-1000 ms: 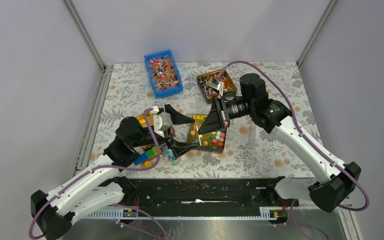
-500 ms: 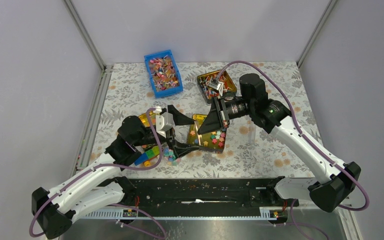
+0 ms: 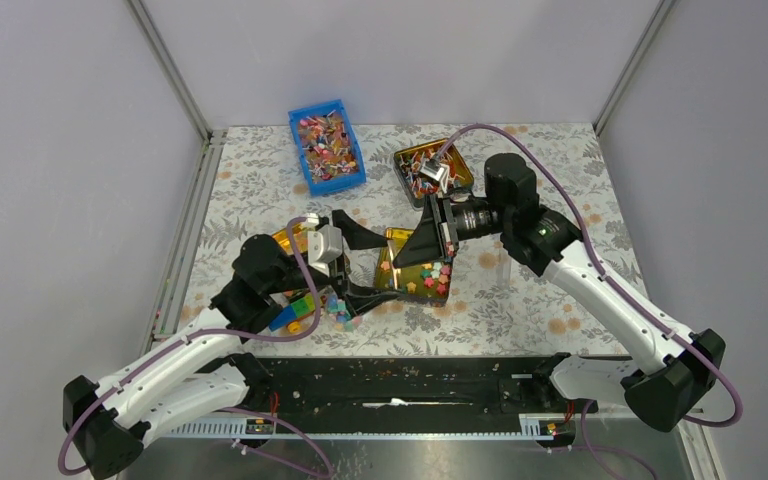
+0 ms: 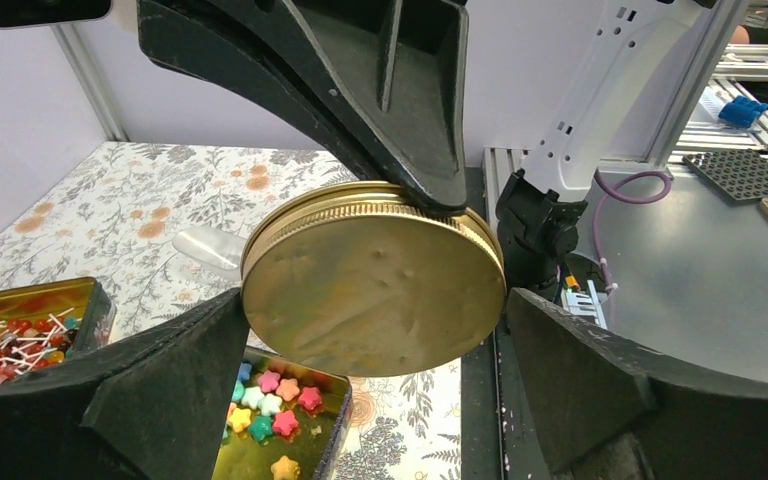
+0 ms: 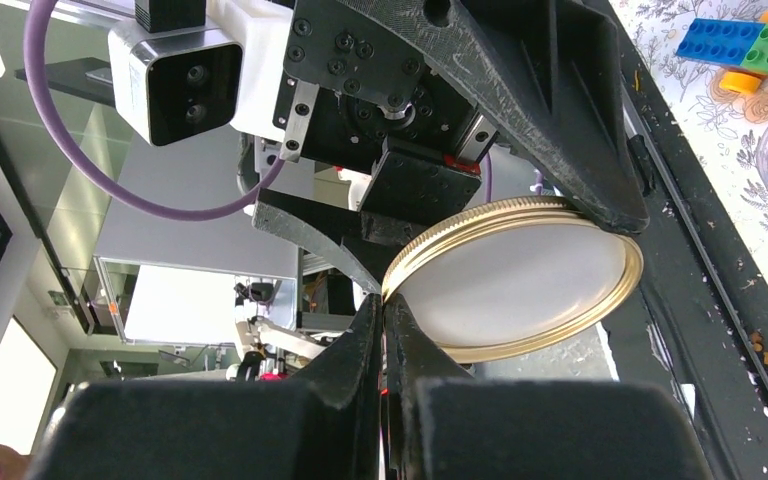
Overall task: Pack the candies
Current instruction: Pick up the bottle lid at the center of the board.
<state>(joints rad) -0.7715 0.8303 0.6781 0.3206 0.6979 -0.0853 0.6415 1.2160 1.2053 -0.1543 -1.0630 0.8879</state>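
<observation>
A round gold lid (image 4: 372, 290) hangs in the air, tilted, above the table. My right gripper (image 5: 381, 300) is shut on the lid (image 5: 520, 285), pinching its rim between both fingers. My left gripper (image 4: 372, 300) is open and straddles the lid, one finger close to each side of the rim; I cannot tell whether they touch it. Below the lid sits a rectangular gold tin (image 4: 335, 385) holding star-shaped candies (image 4: 265, 395) in pink, green, blue and yellow. From above, the candies (image 3: 430, 278) show in that tin, with more candies (image 3: 340, 310) in a clear round dish near my left gripper (image 3: 372, 266).
A blue bin (image 3: 327, 147) of wrapped sweets stands at the back. A gold tin (image 3: 432, 170) of stick sweets is behind my right wrist. Toy blocks (image 3: 298, 308) lie under my left arm. A small clear piece (image 4: 210, 250) lies on the flowered cloth.
The right arm's wrist and elbow have drifted slightly to the right. Both grippers and the lid stay almost where they were.
</observation>
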